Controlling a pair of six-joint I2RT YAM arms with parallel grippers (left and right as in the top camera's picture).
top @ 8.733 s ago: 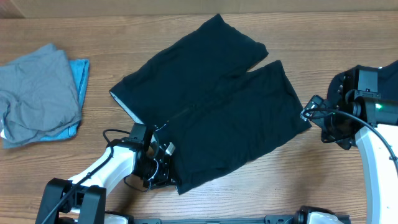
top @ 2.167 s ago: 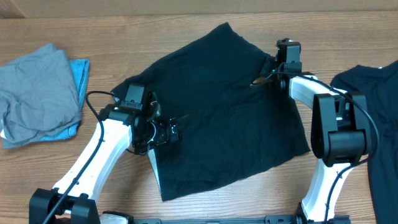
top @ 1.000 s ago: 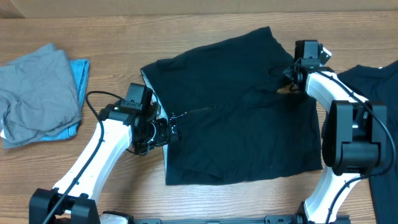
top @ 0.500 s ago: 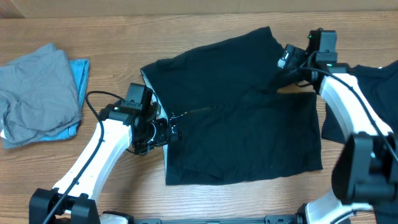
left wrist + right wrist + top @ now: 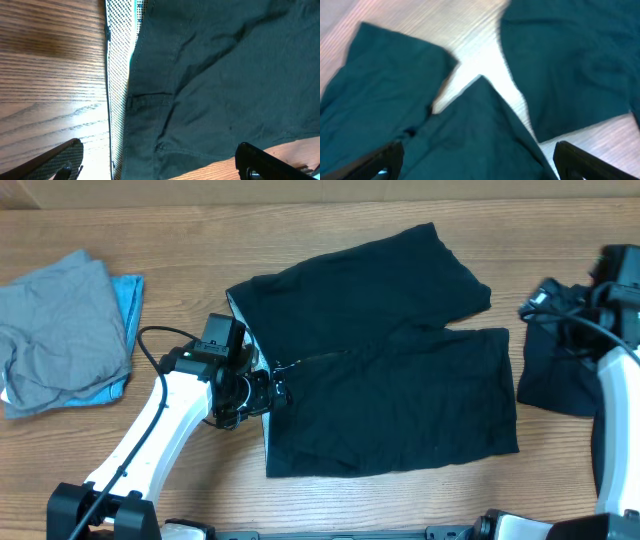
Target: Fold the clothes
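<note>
Black garment (image 5: 548, 378) right of the pants (image 5: 385, 395) is partly hidden. My left gripper (image 5: 157, 147) and right gripper (image 5: 477, 147) stand spread.

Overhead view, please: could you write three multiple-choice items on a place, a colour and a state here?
1. Where on the table is the grey garment? A right end; B left end; C middle.
2. What colour shows beneath it? A red; B yellow; C light blue.
3. The left tool is: A open; B shut on cloth; C out of view.
B: it lies far left. C: a light-blue piece edges it. A: its fingers stand wide apart over the black pants.
</note>
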